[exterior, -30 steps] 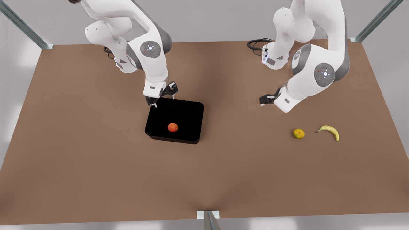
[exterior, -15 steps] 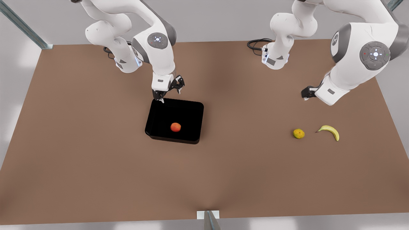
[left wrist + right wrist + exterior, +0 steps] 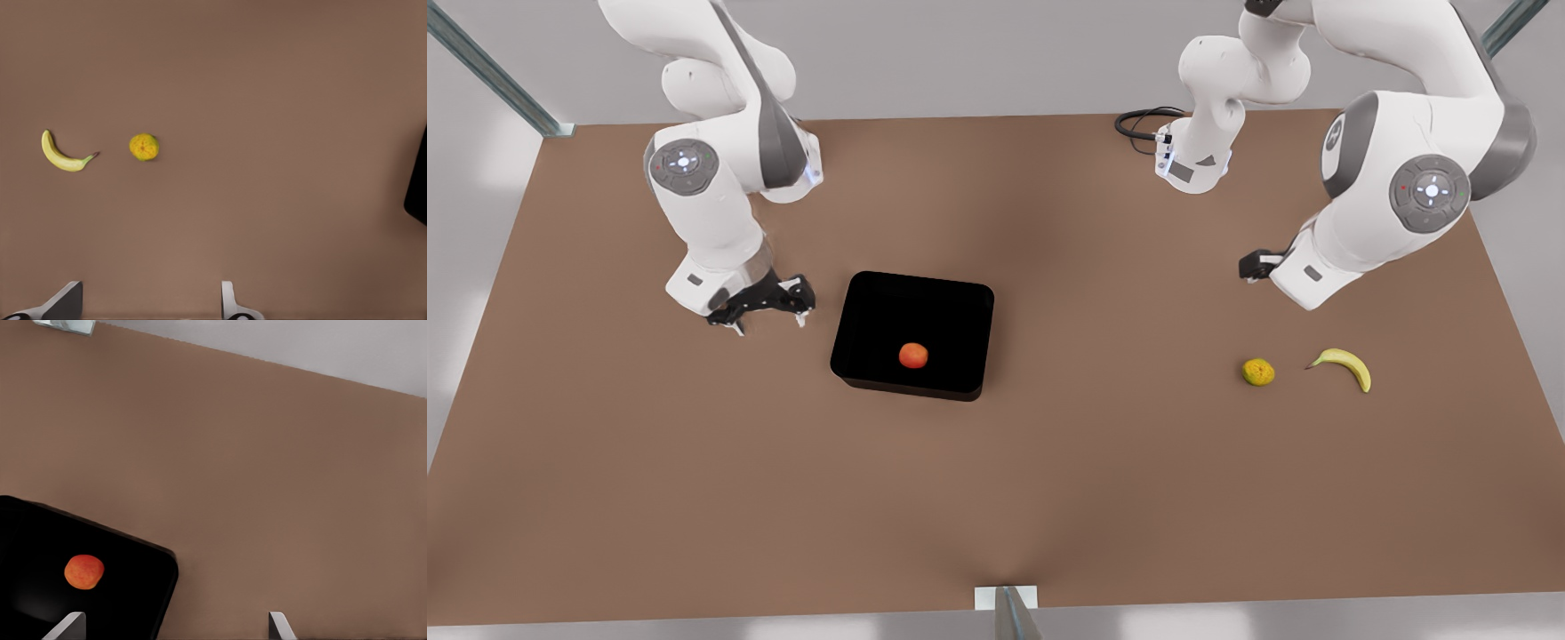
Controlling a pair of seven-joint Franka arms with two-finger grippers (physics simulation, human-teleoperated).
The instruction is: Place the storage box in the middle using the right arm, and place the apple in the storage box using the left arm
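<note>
While the apple (image 3: 912,356) lies inside the storage box (image 3: 960,307) near the middle of the brown table (image 3: 1049,480), both grippers hang above bare tabletop with nothing held. The right gripper (image 3: 769,313), on the front view's left, hovers just beside the box's short wall, its fingers (image 3: 67,627) spread wide apart; the apple sits a little farther off from it, within the box. The left gripper (image 3: 1254,267), on the front view's right, is well apart from the box, its fingertips (image 3: 230,303) parted too. Near it lie a yellow-green bumpy fruit (image 3: 1258,372) and a banana (image 3: 1343,364), close together but not touching.
</note>
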